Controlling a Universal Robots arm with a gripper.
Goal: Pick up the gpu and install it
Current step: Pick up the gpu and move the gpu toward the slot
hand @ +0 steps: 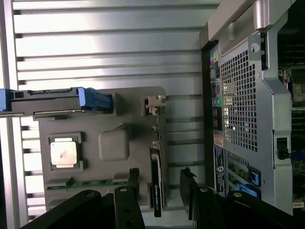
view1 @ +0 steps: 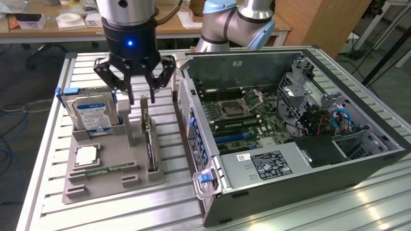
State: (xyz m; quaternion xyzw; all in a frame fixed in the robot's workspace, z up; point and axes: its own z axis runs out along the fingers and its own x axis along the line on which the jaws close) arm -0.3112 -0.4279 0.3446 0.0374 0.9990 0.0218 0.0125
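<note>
The gpu (view1: pixel 151 147) is a thin dark card standing on edge in a slot of the grey holder (view1: pixel 109 185), with its silver bracket at the far end. My gripper (view1: pixel 140 98) hangs open just above that bracket end, one finger on each side of the card and nothing between them. From the wrist, the gpu (hand: pixel 156 188) runs as a dark strip between my two black fingers (hand: pixel 133 179), with the gripper (hand: pixel 160 180) straddling it without contact.
The holder also carries a hard drive (view1: pixel 93 113) with blue rails, a CPU (view1: pixel 85 155) and a green memory stick (view1: pixel 106 169). An open computer case (view1: pixel 257 60) lies at the exterior view's right, motherboard (view1: pixel 241 118) exposed. Everything rests on a slatted metal table (view1: pixel 128 216).
</note>
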